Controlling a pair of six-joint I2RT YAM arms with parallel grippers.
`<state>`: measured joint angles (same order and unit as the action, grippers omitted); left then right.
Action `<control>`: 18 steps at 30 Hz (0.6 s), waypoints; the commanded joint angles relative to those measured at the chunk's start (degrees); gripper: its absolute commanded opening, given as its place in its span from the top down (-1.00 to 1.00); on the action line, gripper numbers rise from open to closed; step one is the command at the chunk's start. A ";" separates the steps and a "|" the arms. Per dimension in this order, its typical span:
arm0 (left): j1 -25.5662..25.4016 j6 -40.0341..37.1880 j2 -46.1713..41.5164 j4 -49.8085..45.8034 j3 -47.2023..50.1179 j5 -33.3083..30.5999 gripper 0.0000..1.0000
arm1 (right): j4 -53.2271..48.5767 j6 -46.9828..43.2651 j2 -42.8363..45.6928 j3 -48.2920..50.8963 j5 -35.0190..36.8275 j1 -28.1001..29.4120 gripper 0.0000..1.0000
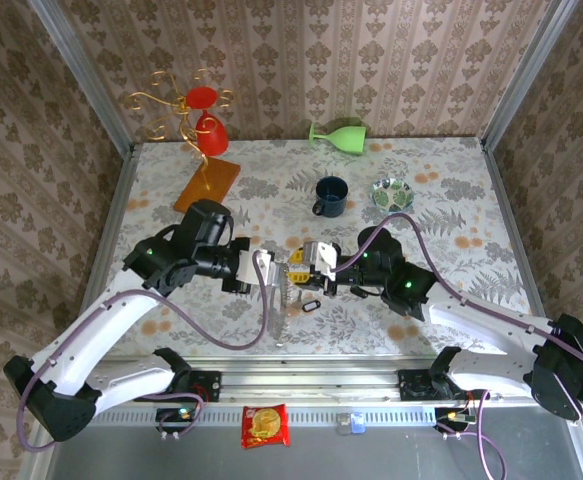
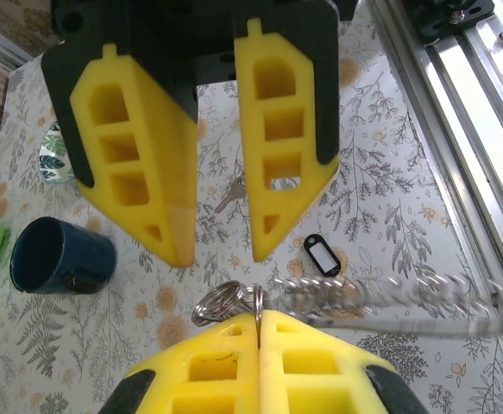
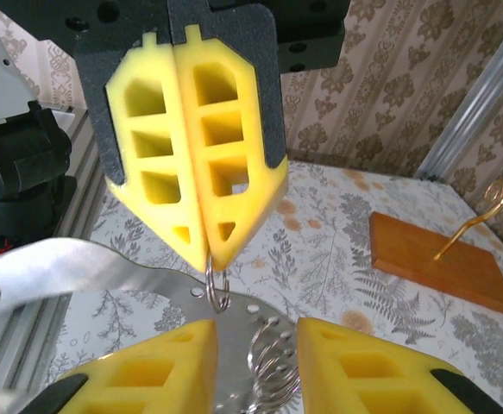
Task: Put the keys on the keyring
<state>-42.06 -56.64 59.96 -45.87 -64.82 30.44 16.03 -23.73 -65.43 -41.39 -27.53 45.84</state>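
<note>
A small silver split-ring keyring (image 2: 255, 304) (image 3: 218, 285) sits pinched between my left gripper's (image 2: 260, 317) (image 1: 268, 268) shut yellow pads, with more wire loops on the left. My right gripper (image 3: 257, 326) (image 2: 221, 257) (image 1: 293, 270) faces it a short way off. Its fingers are apart with nothing gripped. One silver key (image 2: 229, 195) lies flat on the floral table below the two grippers. A black key tag (image 2: 323, 256) (image 1: 309, 305) lies near it.
A long flat metal utensil (image 1: 274, 300) (image 3: 104, 269) with a wire coil (image 3: 273, 366) hangs from my left gripper. Further back are a blue mug (image 1: 331, 195), a small patterned bowl (image 1: 391, 190), a tipped green cup (image 1: 339, 135) and a gold wire stand (image 1: 196, 110) on a wooden base (image 3: 441, 259).
</note>
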 commanded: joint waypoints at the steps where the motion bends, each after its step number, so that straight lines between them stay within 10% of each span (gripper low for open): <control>1: -0.88 0.07 -1.25 2.68 0.57 1.23 1.00 | 3.20 -1.62 -1.07 0.18 1.05 1.00 0.39; 18: -2.45 3.12 -1.05 5.04 1.92 -2.75 1.00 | 1.90 -3.61 -1.83 0.54 2.26 2.45 0.48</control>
<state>-43.94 -54.98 59.51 -43.05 -63.26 27.70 16.73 -26.02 -67.26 -41.39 -26.33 47.72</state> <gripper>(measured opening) 0.053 0.264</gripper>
